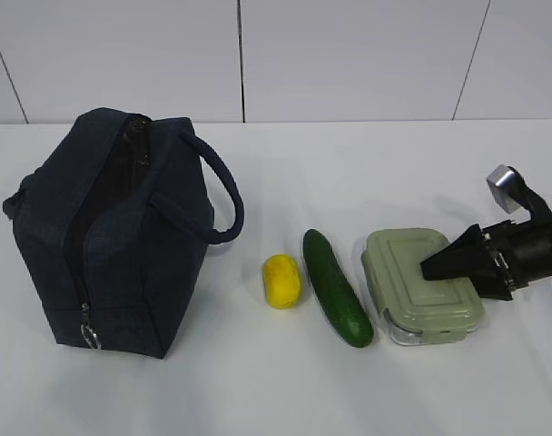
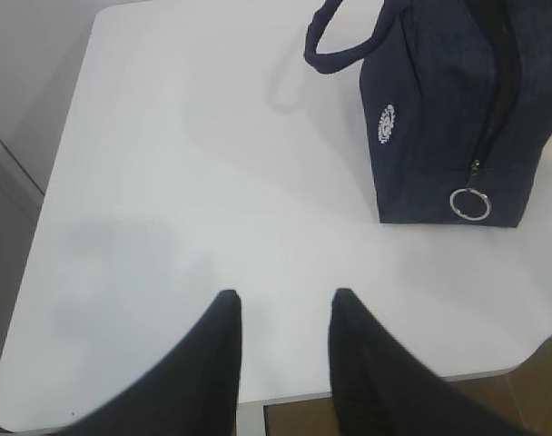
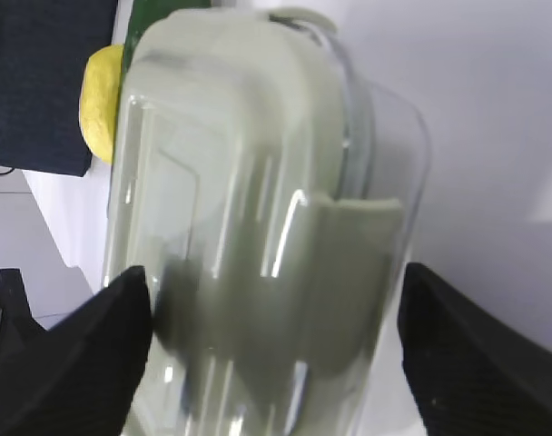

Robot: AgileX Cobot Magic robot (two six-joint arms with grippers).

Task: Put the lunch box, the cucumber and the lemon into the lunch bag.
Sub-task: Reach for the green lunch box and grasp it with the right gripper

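The bag (image 1: 113,236) stands on the left of the white table (image 1: 258,391), top zipper open along its length, ring pull (image 1: 91,338) hanging at the near end. Interior is dark; contents cannot be determined. One loop handle (image 1: 217,195) projects toward the lemon.

To the right of the bag, in a row on the table: lemon (image 1: 281,281), cucumber (image 1: 336,287), box (image 1: 421,283). The lemon lies just beside the cucumber, apart from it. The cucumber lies between lemon and box, close to the box. The box lid is on; no contents are visible through its clear wall.

Right hand (image 1: 439,266): open, reaching in from the right over the box lid. In the right wrist view its fingers (image 3: 85,363) straddle the box (image 3: 249,254), one on each side.

Left hand (image 2: 283,304): open, holding nothing, above bare table (image 2: 185,182) beside the bag (image 2: 439,118).
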